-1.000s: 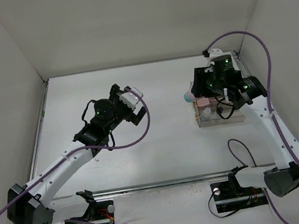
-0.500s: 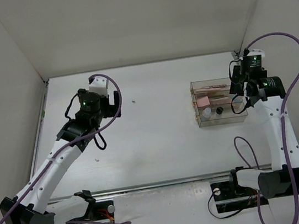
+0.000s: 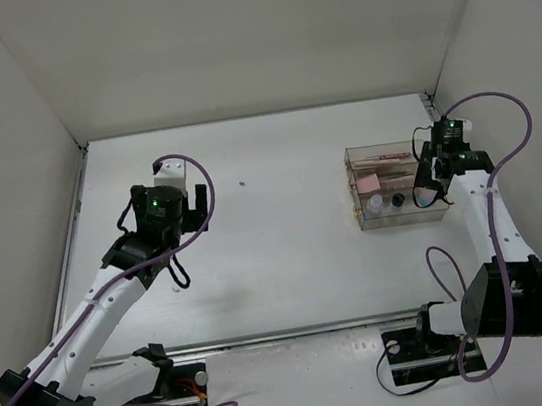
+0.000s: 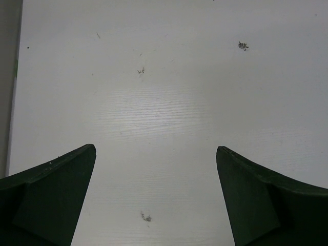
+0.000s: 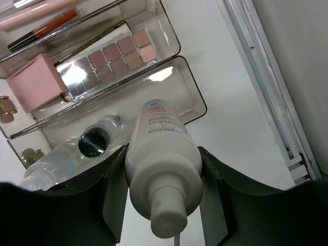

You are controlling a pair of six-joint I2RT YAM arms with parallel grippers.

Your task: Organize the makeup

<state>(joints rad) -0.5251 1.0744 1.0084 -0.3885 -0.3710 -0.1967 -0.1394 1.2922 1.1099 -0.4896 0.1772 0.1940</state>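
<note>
My right gripper (image 5: 163, 154) is shut on a white-and-pink spray bottle (image 5: 163, 169), nozzle toward the camera, held over the right end of the front compartment of the clear organizer (image 5: 195, 97). That compartment holds a clear bottle with a dark cap (image 5: 95, 142) and another clear bottle (image 5: 46, 166). Behind them lie a brown palette (image 5: 115, 56), a pink square (image 5: 36, 82) and thin pencils (image 5: 46, 25). In the top view the right gripper (image 3: 432, 180) is at the organizer's (image 3: 399, 217) right end. My left gripper (image 4: 156, 147) is open and empty over bare table.
The organizer stands at the right of the table, close to the right wall and its metal rail (image 5: 266, 87). The left arm (image 3: 156, 211) hangs over the left middle of the white table (image 3: 288, 251). White walls enclose three sides.
My right gripper has moved from over the organizer's left side to its right end, carrying the bottle. My left arm has swung back to the left and turned.
</note>
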